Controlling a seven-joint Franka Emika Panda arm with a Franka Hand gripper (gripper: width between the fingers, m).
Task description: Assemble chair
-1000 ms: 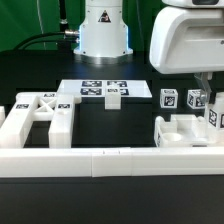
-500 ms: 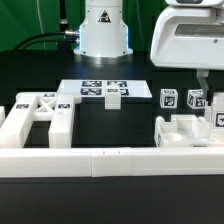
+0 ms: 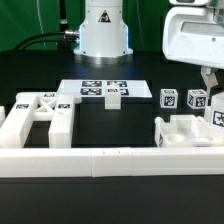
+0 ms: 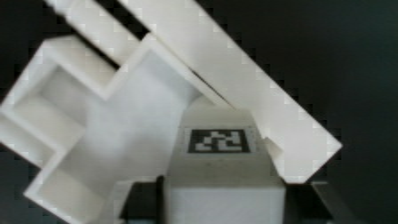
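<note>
1. Exterior view: the hand (image 3: 210, 88) hangs at the exterior view's far right. It is above the boxy chair piece (image 3: 180, 132), which sits on the worktop (image 3: 135, 122) just behind the rail (image 3: 100, 158).
2. Same view: the tagged bar (image 3: 217, 117) stands roughly upright directly under the hand, at the right end of the boxy chair piece. I can't tell from here whether the two touch. The tagged cubes (image 3: 169, 98) sit just behind, apart from the hand.
3. Wrist view: the tagged bar (image 4: 221, 140) runs straight out from between the fingers (image 4: 139, 200), its long axis in line with the hand's reach.
4. Wrist view: dark pads sit on both sides of the bar with no gap showing. I read this as the hand clamped on the tagged bar, jaws partway apart.
5. Wrist view: the boxy chair piece (image 4: 71, 110) lies beyond the bar's far end. Whether the bar is seated in it is hidden.
6. My read: the next move is to open the fingers and let go of the bar, which is straight below the hand.
</note>
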